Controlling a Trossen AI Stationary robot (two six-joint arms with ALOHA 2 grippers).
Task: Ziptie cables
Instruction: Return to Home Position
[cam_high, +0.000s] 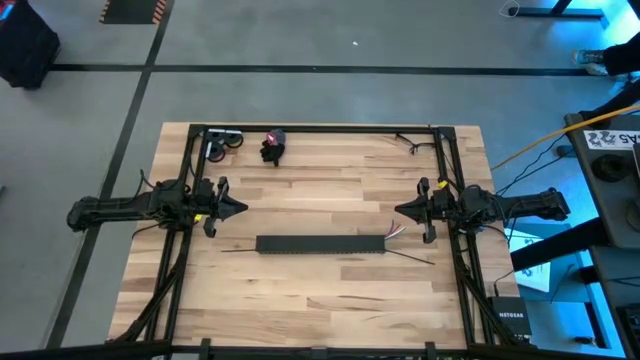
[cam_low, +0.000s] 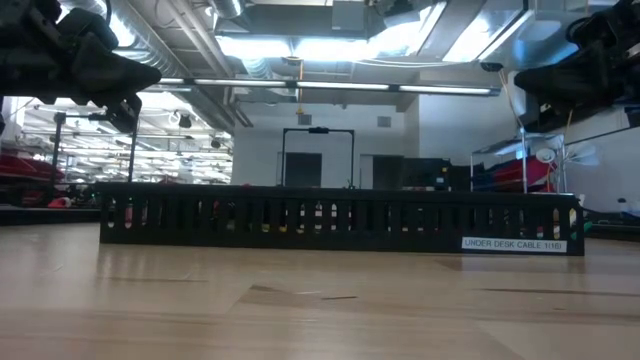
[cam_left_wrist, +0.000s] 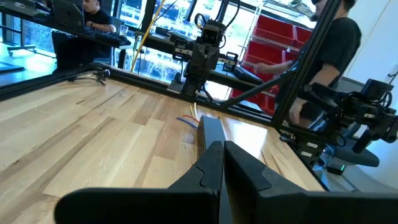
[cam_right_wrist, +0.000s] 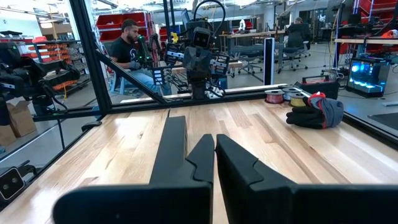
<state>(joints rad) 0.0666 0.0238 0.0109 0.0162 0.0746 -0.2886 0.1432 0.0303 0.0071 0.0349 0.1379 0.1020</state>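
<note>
The left gripper (cam_high: 243, 207) hovers at nine o'clock over the table (cam_high: 300, 170), fingers together. The cables (cam_high: 398, 232) poke from the three o'clock end of the central black duct (cam_high: 320, 244). The right gripper (cam_high: 398, 210), at three o'clock, is likewise closed.

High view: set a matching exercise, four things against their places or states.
1 long black slotted cable duct
2 thin coloured cables
3 dark crumpled fabric, red patch
4 left gripper

A shut, over the left side of the table
B across the table's middle
C near the table edge at the picture's top
D poking from the duct's right end

Pairs: 1-B, 2-D, 3-C, 4-A.
</note>
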